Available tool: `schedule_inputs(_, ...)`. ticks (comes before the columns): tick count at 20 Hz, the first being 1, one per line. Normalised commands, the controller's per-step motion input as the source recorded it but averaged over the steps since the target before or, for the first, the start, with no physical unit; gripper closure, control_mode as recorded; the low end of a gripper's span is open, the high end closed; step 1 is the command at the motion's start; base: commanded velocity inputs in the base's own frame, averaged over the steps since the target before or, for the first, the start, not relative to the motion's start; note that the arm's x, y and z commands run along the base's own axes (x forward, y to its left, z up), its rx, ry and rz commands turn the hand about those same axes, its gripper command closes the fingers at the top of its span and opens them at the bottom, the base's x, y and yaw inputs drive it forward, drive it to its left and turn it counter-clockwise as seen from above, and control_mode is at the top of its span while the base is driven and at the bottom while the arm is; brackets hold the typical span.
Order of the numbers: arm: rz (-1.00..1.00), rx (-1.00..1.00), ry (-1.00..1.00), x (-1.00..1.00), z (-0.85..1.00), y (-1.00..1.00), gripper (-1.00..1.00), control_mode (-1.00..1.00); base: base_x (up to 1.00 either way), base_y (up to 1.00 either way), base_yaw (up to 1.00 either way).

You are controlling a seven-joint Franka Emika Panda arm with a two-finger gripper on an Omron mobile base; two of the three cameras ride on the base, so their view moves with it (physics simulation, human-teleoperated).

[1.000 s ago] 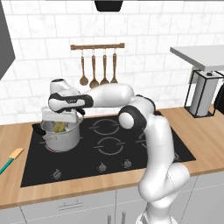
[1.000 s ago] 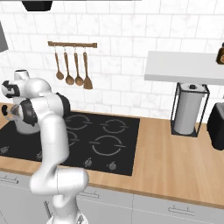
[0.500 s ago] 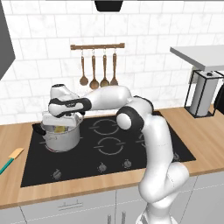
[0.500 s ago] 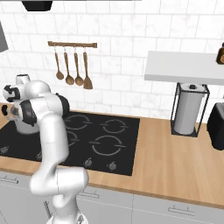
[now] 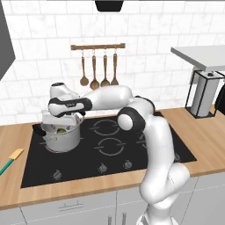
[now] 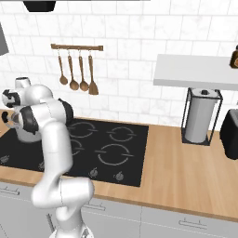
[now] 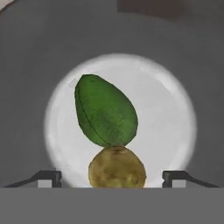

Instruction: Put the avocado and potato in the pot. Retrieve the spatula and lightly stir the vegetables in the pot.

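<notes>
Avocado (image 7: pixel 105 116) and potato (image 7: pixel 117 167) lie together on the pale bottom of the pot (image 5: pixel 61 137), touching each other, with the green fruit farther from the camera on the hand and the tan lump nearer to it. In the hand view the two dark fingertips (image 7: pixel 47 176) of the claw (image 7: pixel 111 177) stand wide apart at either side of the potato, clear of both vegetables and holding nothing. From the left base view the pot sits on the left burner of the black cooktop (image 5: pixel 132 149), and the arm's hand hangs directly over the pot's mouth, pointing down into it. A glimpse of green and yellow shows inside the rim in that view. The spatula (image 5: pixel 10 160) lies flat on the wooden counter (image 5: pixel 206 145) to the left of the cooktop, well apart from the pot. Wooden spoons (image 5: pixel 93 70) hang on a rail on the tiled wall behind.
</notes>
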Motion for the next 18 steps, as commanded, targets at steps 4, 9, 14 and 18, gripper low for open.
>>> schedule_inputs(4,0.0,0.0,-0.16,-0.26,0.59,0.0,-1.0,-1.0,0.0,0.0,0.0)
schedule_inputs(9,0.0,0.0,-0.07,-0.49,0.77,-0.31,-1.0,-1.0,0.0,0.0,0.0)
schedule_inputs(14,0.0,0.0,0.02,-0.74,0.64,-0.86,-1.0,-1.0,0.0,0.0,0.0)
schedule_inputs(18,0.08,0.0,0.06,-0.69,0.49,-1.0,-1.0,-1.0,0.0,0.0,0.0)
